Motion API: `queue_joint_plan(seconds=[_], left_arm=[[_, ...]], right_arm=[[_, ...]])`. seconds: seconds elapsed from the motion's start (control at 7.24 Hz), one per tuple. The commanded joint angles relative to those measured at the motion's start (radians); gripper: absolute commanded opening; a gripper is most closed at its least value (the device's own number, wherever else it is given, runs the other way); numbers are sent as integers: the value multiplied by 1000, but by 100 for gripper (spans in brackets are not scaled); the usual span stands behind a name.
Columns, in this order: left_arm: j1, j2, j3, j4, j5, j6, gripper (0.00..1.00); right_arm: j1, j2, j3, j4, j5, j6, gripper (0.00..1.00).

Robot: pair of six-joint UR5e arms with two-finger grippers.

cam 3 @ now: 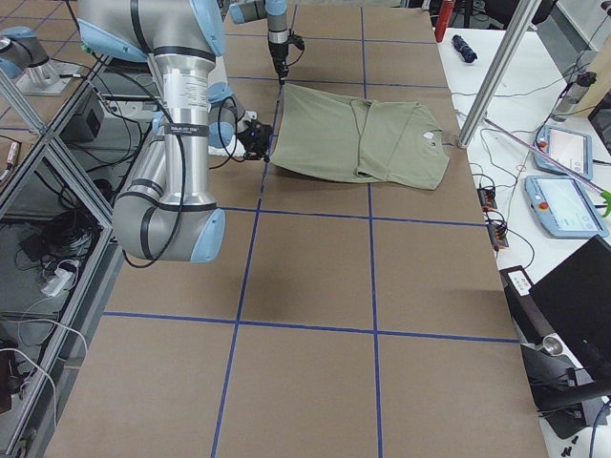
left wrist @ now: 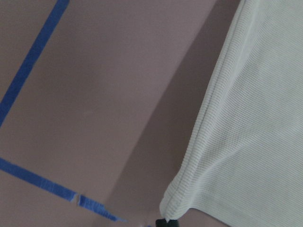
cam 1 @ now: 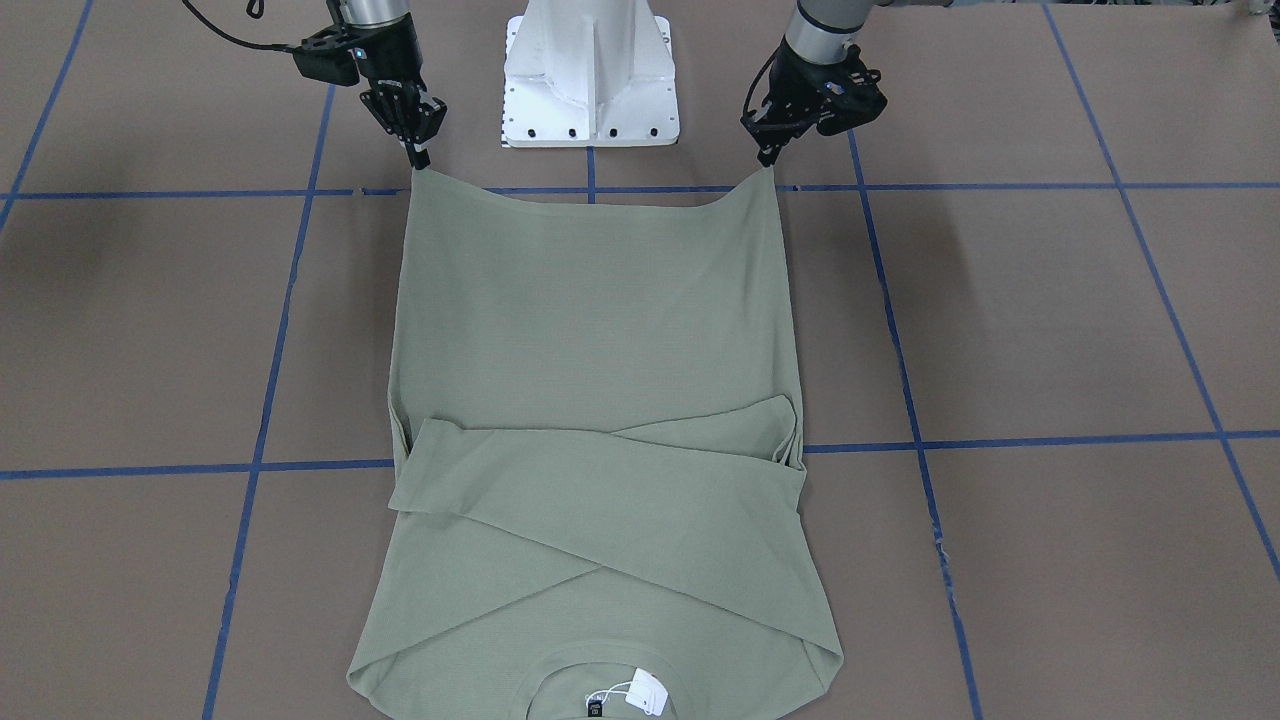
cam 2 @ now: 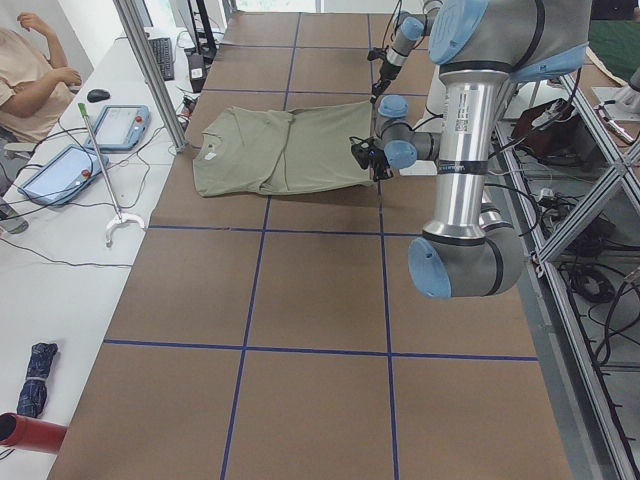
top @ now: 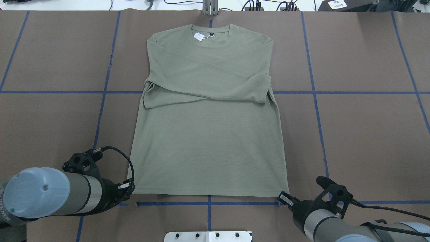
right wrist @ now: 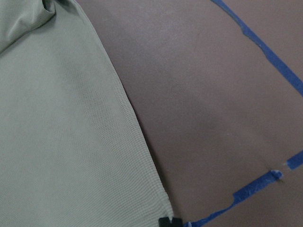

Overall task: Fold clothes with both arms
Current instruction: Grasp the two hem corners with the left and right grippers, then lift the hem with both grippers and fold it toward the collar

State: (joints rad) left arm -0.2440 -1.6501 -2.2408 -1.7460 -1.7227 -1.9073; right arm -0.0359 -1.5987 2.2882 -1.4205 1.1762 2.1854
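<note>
Shirt: the shirt (cam 1: pixel 590 320) lies front up on the table (cam 1: pixel 1050 320), spread flat in the middle. Its length runs away from the robot.
Collar: the collar (top: pixel 212 31) is at the far edge of the table from the robot, with a white tag (cam 1: pixel 645 692) lying on it.
Sleeves: both sleeves (cam 1: pixel 600 480) are folded in over the chest. They cross each other, and each cuff ends near the opposite side seam.
Hem: the hem (cam 1: pixel 590 204) is the end nearest the base (cam 1: pixel 590 90). It dips in a shallow curve between its two corners, which are drawn up into points.
Left gripper: the left gripper (cam 1: pixel 768 158) is pinched tight on the hem corner on the robot's left. In the wrist view a black fingertip (left wrist: pixel 166 222) sits right at that corner, and a shadow falls on the table beside the raised edge.
Right gripper: the right gripper (cam 1: pixel 418 155) is clamped on the other hem corner. Its wrist view shows a fingertip (right wrist: pixel 169 221) at the very tip of the cloth.
Arms: the left arm (top: pixel 67 195) and the right arm (top: pixel 319 218) reach in low from either side of the base, well apart, with the full width of the shirt between them.
Table: the cover is brown and marked into squares by blue tape (cam 1: pixel 1000 440). One line passes just under the held hem, and another passes under the crossed sleeves.
</note>
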Motion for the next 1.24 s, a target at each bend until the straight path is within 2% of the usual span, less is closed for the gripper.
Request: queue_joint_plan(seconds=[0.0,0.28,0.41,0.69,0.97,1.11], left_arm=[[12,21,-72,22,-21,-27,0],[11,6,-94,22,-26,-27,0],[3,-52,-64,20,-25,-4,0],[-140,-123,-30,23,-25,182,0],[-304,-244,138,20,-29,313,0],[-372,-267,211,7,-50,373,0]], right_arm=[[-13,-73,89,-5,16,-1,0],[-6,-76,123,-5,16,-1,0],[42,-66,119,-5,20,-30,0],[161,32,49,-6,75,-213,0],[363,118,-40,-6,236,-365,0],[455,200,-137,-6,288,-442,0]])
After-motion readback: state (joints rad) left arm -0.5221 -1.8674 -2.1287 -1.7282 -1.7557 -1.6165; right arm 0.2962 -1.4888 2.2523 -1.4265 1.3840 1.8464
